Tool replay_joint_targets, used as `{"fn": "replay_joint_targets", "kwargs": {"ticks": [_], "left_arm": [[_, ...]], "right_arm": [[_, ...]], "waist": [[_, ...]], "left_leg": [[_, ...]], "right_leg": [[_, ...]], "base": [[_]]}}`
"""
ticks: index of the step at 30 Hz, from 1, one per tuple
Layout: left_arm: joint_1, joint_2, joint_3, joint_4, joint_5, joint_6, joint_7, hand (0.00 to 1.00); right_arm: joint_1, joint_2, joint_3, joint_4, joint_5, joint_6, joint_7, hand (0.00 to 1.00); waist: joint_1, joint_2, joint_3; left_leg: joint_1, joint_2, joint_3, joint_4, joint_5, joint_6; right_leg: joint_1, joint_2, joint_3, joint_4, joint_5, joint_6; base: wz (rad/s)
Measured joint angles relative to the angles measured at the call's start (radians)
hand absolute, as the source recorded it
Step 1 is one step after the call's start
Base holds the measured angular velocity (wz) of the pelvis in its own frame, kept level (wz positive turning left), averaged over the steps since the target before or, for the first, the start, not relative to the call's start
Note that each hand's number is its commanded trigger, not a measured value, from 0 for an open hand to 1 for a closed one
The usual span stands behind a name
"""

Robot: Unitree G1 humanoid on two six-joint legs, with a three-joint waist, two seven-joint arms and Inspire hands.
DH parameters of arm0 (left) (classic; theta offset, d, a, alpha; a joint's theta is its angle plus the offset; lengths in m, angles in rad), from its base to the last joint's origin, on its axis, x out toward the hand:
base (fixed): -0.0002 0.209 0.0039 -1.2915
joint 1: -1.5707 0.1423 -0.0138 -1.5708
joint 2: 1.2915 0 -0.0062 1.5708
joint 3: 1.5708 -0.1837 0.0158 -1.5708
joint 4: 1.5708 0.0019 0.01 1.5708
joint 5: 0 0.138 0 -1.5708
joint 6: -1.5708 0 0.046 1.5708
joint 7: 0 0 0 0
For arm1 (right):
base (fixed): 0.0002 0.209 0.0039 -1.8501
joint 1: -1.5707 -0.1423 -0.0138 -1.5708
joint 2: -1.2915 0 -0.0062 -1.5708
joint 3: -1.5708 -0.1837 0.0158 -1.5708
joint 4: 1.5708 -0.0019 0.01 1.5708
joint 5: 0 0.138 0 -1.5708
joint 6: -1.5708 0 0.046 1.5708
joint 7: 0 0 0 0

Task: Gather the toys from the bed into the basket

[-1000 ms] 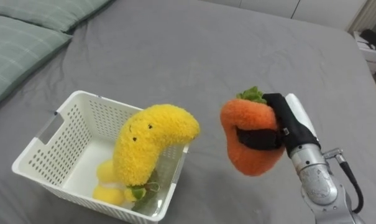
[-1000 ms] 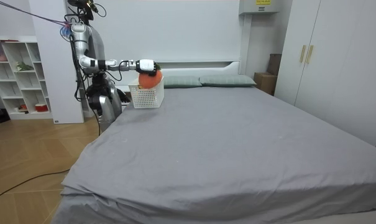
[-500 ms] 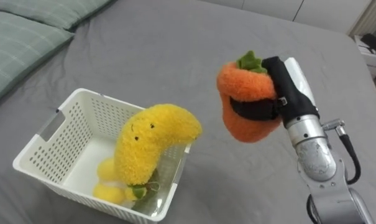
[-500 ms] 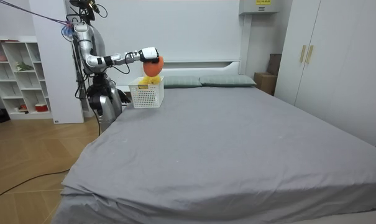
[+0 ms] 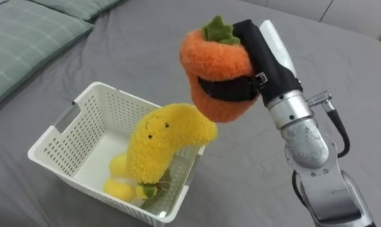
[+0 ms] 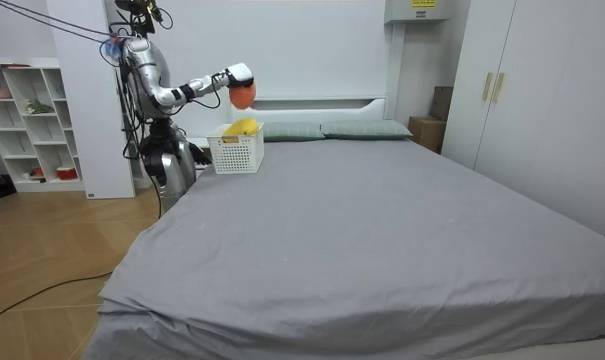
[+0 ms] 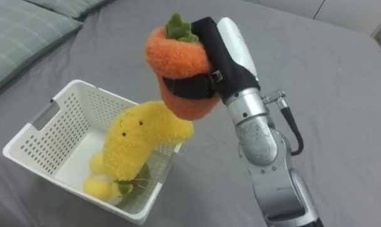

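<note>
We are carrying the orange plush toy [image 5: 215, 63] in our right hand [image 5: 269, 63], fingers curled tightly round its middle. Over the last second it has been rising from the frame's right and swinging leftward. It is now hanging at upper centre, above the white basket's [image 5: 111, 107] right edge and the yellow plush banana [image 5: 162, 142] leaning inside. Dropping it in looks close.

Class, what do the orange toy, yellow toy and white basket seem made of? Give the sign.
Orange toy: plush fabric, fuzzy pile. Yellow toy: likewise plush, shaggy surface. Basket: probably moulded plastic, smooth white walls with rows of holes.
</note>
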State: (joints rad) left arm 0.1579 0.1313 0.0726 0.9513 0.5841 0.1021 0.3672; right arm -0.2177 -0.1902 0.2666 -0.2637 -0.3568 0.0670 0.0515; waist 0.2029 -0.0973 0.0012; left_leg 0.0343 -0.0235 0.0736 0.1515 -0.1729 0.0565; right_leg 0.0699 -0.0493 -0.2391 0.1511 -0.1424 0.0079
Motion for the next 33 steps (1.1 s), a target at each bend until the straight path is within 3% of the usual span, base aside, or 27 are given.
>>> {"fn": "replay_joint_targets", "kwargs": {"ticks": [1, 2, 4, 5, 6, 13, 17, 19, 33], "left_arm": [[0.000, 0.001, -0.004, -0.011, -0.001, 0.000, -0.003, 0.00], [0.000, 0.003, -0.019, -0.021, -0.001, 0.001, -0.007, 0.00], [-0.002, 0.002, -0.033, -0.029, -0.001, 0.001, -0.013, 0.00], [-0.004, 0.001, -0.039, -0.030, 0.000, 0.001, -0.018, 0.00], [-0.004, 0.000, -0.039, -0.032, 0.000, 0.001, -0.021, 0.00], [-0.004, 0.000, -0.046, -0.036, 0.001, 0.010, -0.021, 0.00], [-0.006, -0.001, -0.059, -0.026, 0.001, 0.021, -0.021, 0.00], [-0.007, -0.001, -0.059, -0.026, 0.001, 0.024, -0.023, 0.00], [-0.026, -0.002, -0.057, -0.027, 0.019, 0.039, -0.024, 0.00]], "right_arm": [[-0.017, 0.005, 0.015, 0.000, -0.001, 0.000, 0.007, 0.93], [-0.030, 0.009, 0.029, 0.000, -0.004, 0.000, 0.012, 0.76], [-0.036, 0.024, 0.045, 0.000, -0.005, 0.002, 0.019, 0.57], [-0.038, 0.032, 0.063, 0.000, -0.005, 0.009, 0.020, 0.23], [-0.038, 0.036, 0.071, 0.001, -0.004, 0.011, 0.024, 0.03], [-0.046, 0.046, 0.140, 0.035, 0.001, 0.023, 0.046, 0.00], [-0.083, 0.046, 0.158, 0.073, 0.002, 0.031, 0.079, 0.00], [-0.084, 0.046, 0.158, 0.075, 0.001, 0.037, 0.089, 0.00], [-0.084, 0.043, 0.184, 0.090, -0.003, 0.043, 0.103, 0.00]], "waist": [[0.000, 0.000, 0.0003], [0.000, -0.004, -0.0001], [0.021, -0.006, 0.0002], [0.031, -0.008, -0.0010], [0.036, -0.009, -0.0007], [0.081, -0.015, 0.0061], [0.100, -0.016, 0.0184], [0.103, -0.019, 0.0202], [0.107, -0.021, 0.0187]], "left_leg": [[-0.006, -0.001, -0.007, 0.001, 0.000, 0.000], [-0.007, -0.002, -0.011, 0.001, 0.000, 0.000], [-0.007, -0.002, -0.012, 0.001, 0.000, 0.000], [-0.005, -0.002, -0.012, 0.003, 0.000, 0.000], [-0.004, -0.002, -0.012, 0.003, 0.000, 0.000], [-0.006, -0.005, -0.024, -0.001, 0.001, 0.001], [-0.008, -0.005, -0.030, -0.001, 0.001, 0.001], [-0.014, -0.006, -0.037, 0.000, 0.001, 0.001], [-0.024, -0.008, -0.046, 0.005, 0.001, 0.001]], "right_leg": [[0.000, -0.001, -0.009, 0.000, 0.000, 0.000], [-0.001, -0.001, -0.010, 0.000, 0.000, 0.000], [-0.001, -0.001, -0.012, 0.000, 0.000, 0.000], [0.000, -0.002, -0.015, 0.000, 0.000, 0.000], [0.000, -0.002, -0.016, 0.000, 0.000, 0.000], [0.003, -0.003, -0.018, -0.002, -0.001, 0.001], [0.004, -0.003, -0.026, -0.002, -0.001, 0.002], [0.003, -0.003, -0.034, -0.003, -0.001, 0.002], [0.003, -0.003, -0.037, -0.016, -0.001, 0.002]], "base": [[0.14], [0.12], [0.02], [0.00], [0.00], [0.03], [0.04], [0.10], [0.01]]}}
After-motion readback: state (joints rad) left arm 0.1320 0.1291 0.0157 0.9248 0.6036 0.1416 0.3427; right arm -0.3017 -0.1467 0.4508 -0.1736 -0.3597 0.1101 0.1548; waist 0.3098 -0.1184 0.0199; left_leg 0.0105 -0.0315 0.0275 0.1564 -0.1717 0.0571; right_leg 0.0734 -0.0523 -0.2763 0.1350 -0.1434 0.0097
